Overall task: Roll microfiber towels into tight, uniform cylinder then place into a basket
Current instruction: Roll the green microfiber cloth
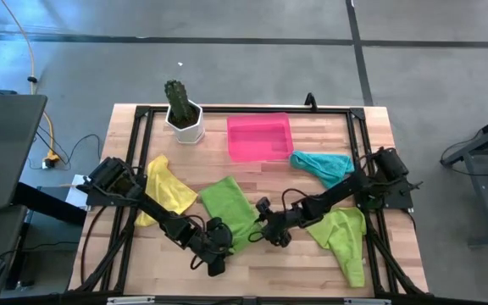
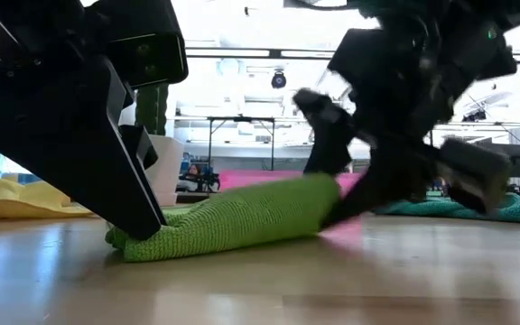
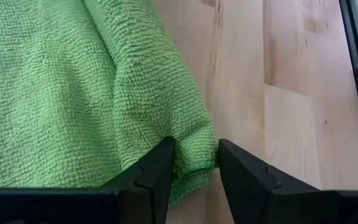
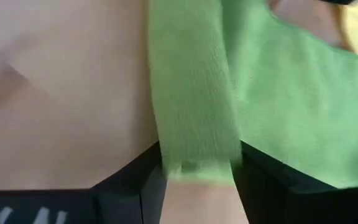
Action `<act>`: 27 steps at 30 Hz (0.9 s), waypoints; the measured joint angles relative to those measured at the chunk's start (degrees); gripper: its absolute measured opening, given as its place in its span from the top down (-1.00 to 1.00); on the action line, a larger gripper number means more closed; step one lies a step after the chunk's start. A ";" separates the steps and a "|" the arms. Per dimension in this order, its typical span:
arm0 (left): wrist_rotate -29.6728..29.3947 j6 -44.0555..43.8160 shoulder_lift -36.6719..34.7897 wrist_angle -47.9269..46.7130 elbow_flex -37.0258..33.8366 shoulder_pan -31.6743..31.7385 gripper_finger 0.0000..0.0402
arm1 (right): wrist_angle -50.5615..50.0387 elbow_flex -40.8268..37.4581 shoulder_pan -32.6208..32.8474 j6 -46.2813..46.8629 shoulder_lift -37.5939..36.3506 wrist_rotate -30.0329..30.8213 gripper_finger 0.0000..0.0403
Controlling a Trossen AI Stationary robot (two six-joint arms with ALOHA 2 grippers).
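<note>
A lime green towel (image 1: 231, 207) lies at the table's middle, its near edge turned over into a low roll (image 2: 233, 217) resting on the wood. My left gripper (image 3: 196, 149) is shut on the roll's left end, my right gripper (image 4: 197, 152) on its right end. A yellow towel (image 1: 166, 188) lies at the left and a teal towel (image 1: 322, 165) at the far right. A second lime green towel (image 1: 346, 237) lies at the near right. The pink basket (image 1: 259, 137) stands at the far middle. My left gripper pinches the rolled edge's left end (image 3: 194, 163) between its two fingers, slanting down from the left. The fingers lie across the roll, which rests on the table. My right gripper has the rolled strip's right end (image 4: 197, 163) between its two fingers, slanting down from the right, across the strip. In the low view that end (image 2: 328, 194) sits a little higher than the left end.
A white pot with a green cactus (image 1: 183, 114) stands at the far left, beside the basket. Black frame rails (image 1: 134, 169) run along the table's sides. Bare wood (image 1: 295, 271) shows along the near edge.
</note>
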 joint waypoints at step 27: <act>-0.28 -2.01 0.04 0.87 0.00 -0.02 0.40 | 0.51 0.26 1.25 12.39 -3.04 -10.12 -0.25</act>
